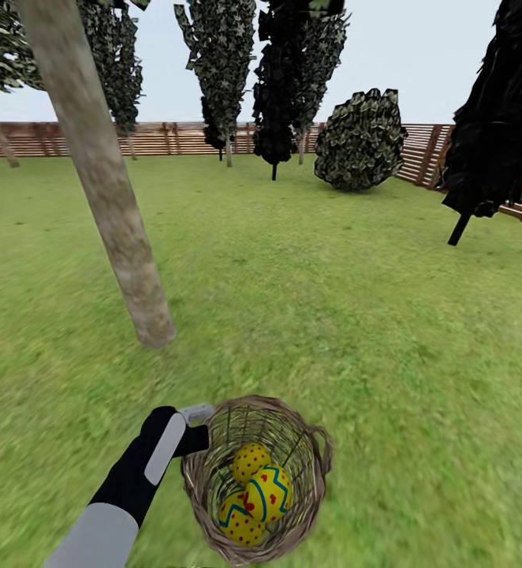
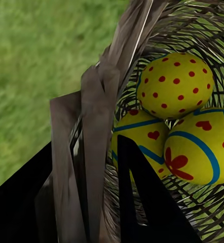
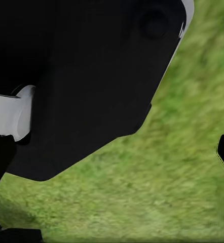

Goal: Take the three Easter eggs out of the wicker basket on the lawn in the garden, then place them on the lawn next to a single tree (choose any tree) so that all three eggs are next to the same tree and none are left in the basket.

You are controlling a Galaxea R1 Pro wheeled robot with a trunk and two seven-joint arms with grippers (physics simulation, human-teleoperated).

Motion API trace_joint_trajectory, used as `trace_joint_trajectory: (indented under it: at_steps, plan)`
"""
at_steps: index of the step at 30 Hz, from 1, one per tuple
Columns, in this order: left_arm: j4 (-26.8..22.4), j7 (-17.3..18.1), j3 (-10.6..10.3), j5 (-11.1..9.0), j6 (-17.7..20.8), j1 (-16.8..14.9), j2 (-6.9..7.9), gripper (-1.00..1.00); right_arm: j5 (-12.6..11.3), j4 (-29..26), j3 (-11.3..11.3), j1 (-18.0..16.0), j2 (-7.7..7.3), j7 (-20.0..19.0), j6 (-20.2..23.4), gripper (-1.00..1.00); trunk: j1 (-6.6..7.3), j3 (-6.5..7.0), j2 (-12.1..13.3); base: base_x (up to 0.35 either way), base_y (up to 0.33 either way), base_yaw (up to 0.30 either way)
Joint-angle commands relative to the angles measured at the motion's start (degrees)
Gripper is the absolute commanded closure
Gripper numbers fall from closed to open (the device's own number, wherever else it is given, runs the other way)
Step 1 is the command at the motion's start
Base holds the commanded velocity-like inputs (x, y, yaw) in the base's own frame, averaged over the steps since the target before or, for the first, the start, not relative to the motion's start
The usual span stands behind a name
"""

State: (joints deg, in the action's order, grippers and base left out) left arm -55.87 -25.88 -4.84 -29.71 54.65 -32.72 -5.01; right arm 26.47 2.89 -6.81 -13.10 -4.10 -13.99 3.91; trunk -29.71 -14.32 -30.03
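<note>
**Eggs ride in the basket, close to the chosen trunk**

Eggs first: all three Easter eggs (image 1: 255,493) lie together in the bottom of the wicker basket (image 1: 308,489), touching one another, the dotted one farthest from the robot and the two zigzag-banded ones nearer. In the left wrist view the same eggs (image 2: 179,119) sit just inside the woven wall (image 2: 99,126), which runs between the two dark fingers (image 2: 142,197) of the left gripper (image 1: 200,430). One finger is inside the basket, one outside, so the jaws are pinching the basket's rim on the robot's left side. Whether the basket rests on the lawn (image 1: 356,300) or hangs just above it, I cannot tell.

Beyond the basket, ahead and to the left, a thick pale mottled tree (image 1: 107,189) leans up out of the grass, its foot near the basket. Further off stand dark leafy trees, a round bush (image 1: 361,140) and the slatted wooden fence (image 1: 166,138).

The right wrist view shows dark robot bodywork over grass; the right jaws' state cannot be told.

By my reading, the step in hand is bringing the loaded basket beside the trunk; no egg is out yet. Next the basket must be set down steady, then each egg lifted out singly and laid on the grass by the trunk's foot.
</note>
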Motion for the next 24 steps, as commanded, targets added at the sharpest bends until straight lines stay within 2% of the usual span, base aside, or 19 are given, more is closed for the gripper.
trace_joint_trajectory:
  at_steps: [1, 24]
  plan:
    - [-0.03, -0.57, -0.08, -1.14, -0.07, -0.06, 0.00, 1.00, 0.46, 0.03, -0.49, -0.03, -0.03, -0.16, 0.13, -1.00, -0.02, -0.09, -0.09, 0.000, 0.000, 0.294]
    - [-0.03, -0.57, -0.09, -1.14, -0.07, -0.06, 0.00, 1.00, 0.51, 0.01, -0.49, -0.03, -0.03, -0.16, 0.09, -1.00, -0.02, -0.33, -0.09, 0.000, 0.000, 0.287]
